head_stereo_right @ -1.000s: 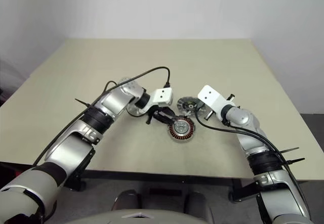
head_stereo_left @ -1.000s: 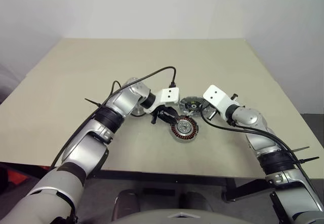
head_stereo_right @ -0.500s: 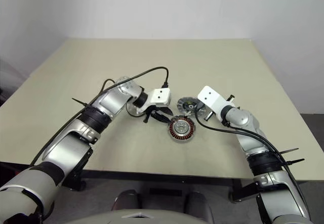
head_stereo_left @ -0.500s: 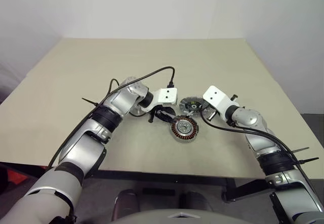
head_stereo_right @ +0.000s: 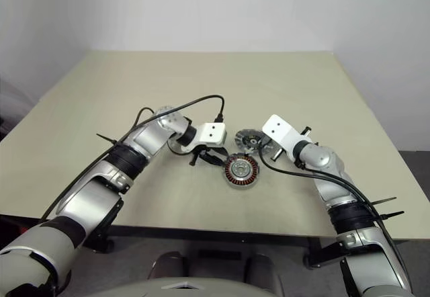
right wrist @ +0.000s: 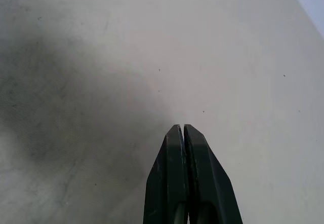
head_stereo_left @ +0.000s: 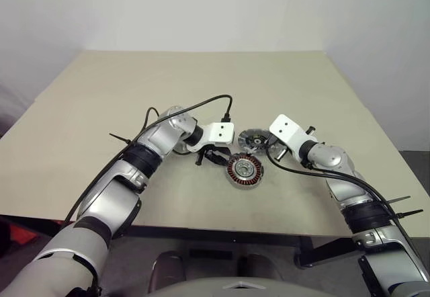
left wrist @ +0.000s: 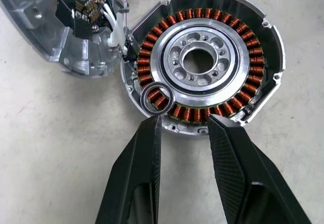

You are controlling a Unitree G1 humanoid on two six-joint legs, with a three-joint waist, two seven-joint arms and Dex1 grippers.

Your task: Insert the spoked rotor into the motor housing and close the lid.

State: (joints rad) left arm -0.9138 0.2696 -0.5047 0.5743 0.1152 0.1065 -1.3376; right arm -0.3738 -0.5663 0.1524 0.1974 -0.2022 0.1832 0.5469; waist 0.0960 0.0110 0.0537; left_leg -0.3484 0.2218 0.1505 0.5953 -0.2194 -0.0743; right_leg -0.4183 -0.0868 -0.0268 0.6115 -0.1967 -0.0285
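Plain beige bench (head_stereo_left: 101, 102), white wall behind. From the head views: my left pincer (head_stereo_left: 213, 156) has slid back a bit from the round dark motor housing with copper windings (head_stereo_left: 244, 169). The grey ridged lid with black centre (head_stereo_left: 253, 138) sits just behind it. The shiny silver spoked rotor (head_stereo_right: 175, 146) looks half hidden under my left wrist, so not inserted yet.

Left wrist view: pincer's open and empty, tips just short of the housing rim, and a small metal ring (left wrist: 158, 96) lies on the windings.

Right wrist view: right pincer (right wrist: 182, 127) is closed over bare bench.
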